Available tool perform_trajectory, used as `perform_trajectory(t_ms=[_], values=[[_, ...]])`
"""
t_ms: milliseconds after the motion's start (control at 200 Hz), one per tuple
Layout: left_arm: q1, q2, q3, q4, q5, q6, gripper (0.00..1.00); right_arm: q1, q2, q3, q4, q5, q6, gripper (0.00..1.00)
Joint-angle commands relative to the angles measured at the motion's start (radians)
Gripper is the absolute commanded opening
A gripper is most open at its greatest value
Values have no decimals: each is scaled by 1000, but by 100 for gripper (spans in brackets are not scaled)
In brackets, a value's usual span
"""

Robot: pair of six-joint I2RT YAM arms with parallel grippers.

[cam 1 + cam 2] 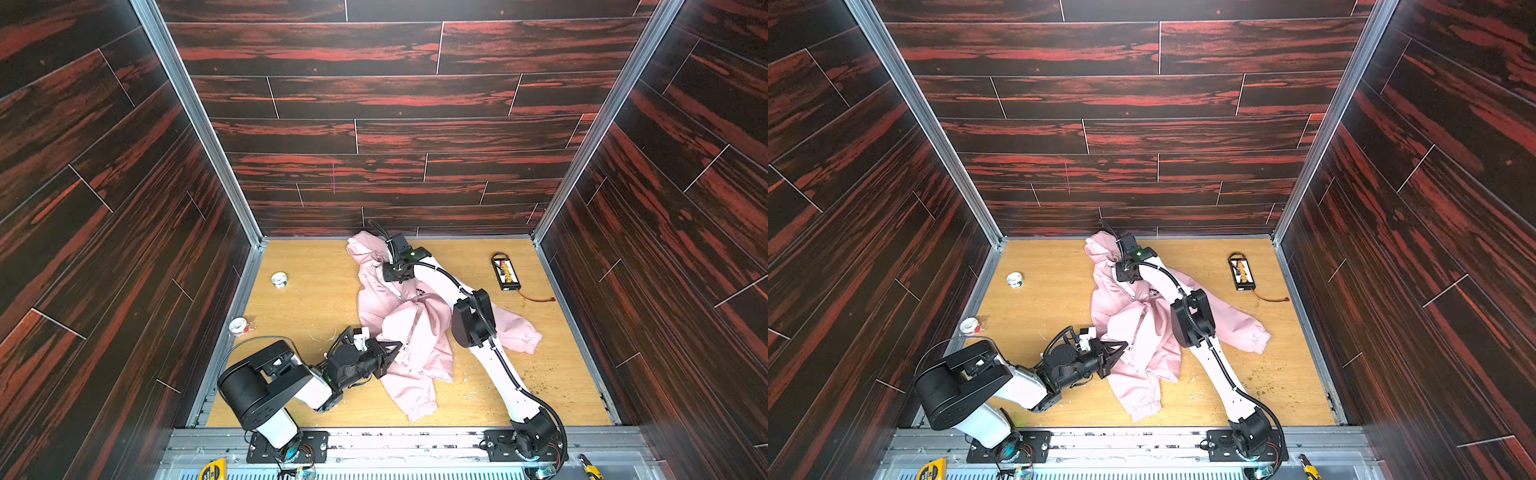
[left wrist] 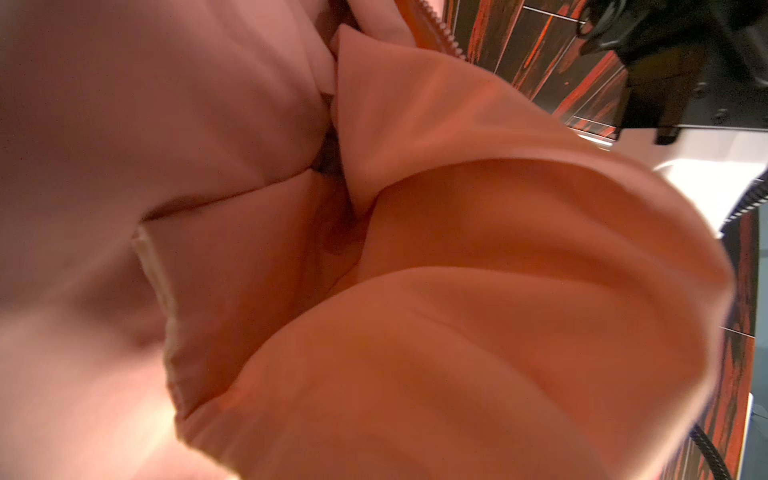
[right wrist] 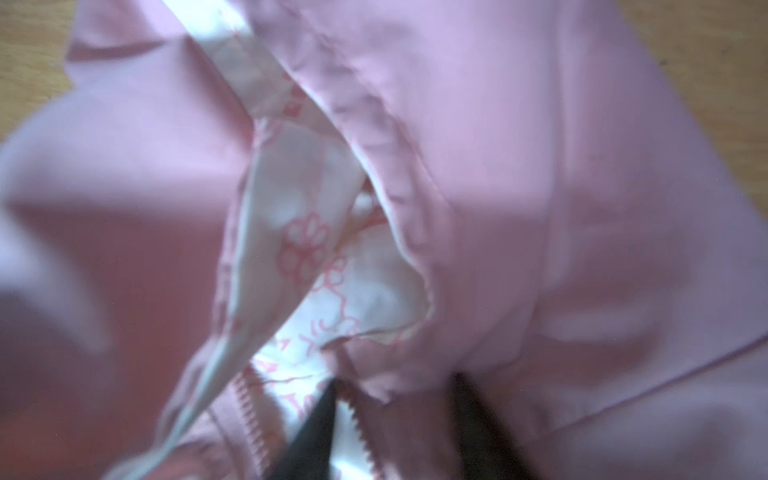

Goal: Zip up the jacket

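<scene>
The pale pink jacket point(image 1: 415, 332) point(image 1: 1142, 332) lies crumpled in the middle of the wooden table, hood toward the back wall, its front open. One zipper edge point(image 1: 417, 322) runs down the folded front panel. My left gripper point(image 1: 398, 347) point(image 1: 1124, 345) is pinched on the lower front edge; fabric point(image 2: 457, 332) fills the left wrist view and hides the fingers. My right gripper point(image 1: 397, 276) point(image 1: 1128, 276) is down at the collar. In the right wrist view its dark fingers point(image 3: 316, 432) stand on either side of a fold with zipper teeth point(image 3: 357, 419), beside the white flowered lining point(image 3: 307, 249).
A black board with wires point(image 1: 505, 272) lies at the back right. Two tape rolls point(image 1: 279, 279) point(image 1: 239, 325) sit near the left wall. Crumbs point(image 1: 540, 374) are scattered at the front right. Dark wood-pattern walls close in three sides.
</scene>
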Motion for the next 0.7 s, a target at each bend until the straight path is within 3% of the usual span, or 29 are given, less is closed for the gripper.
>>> perform_trajectory(t_ms=[0,230,356,696], values=[[2,3,7,64,-17,-3,0,-40,15,-70,7,-92,78,0],[61,-58,4,27,-32,43,0,-130,-305,-384,235,-144,113,0],[113,-114,29,-66,18,78,0,-208,-477,-489,281,-171,139,0],[335,-360,225,-576,205,278,0,-429,-832,-741,448,-380,307,0]])
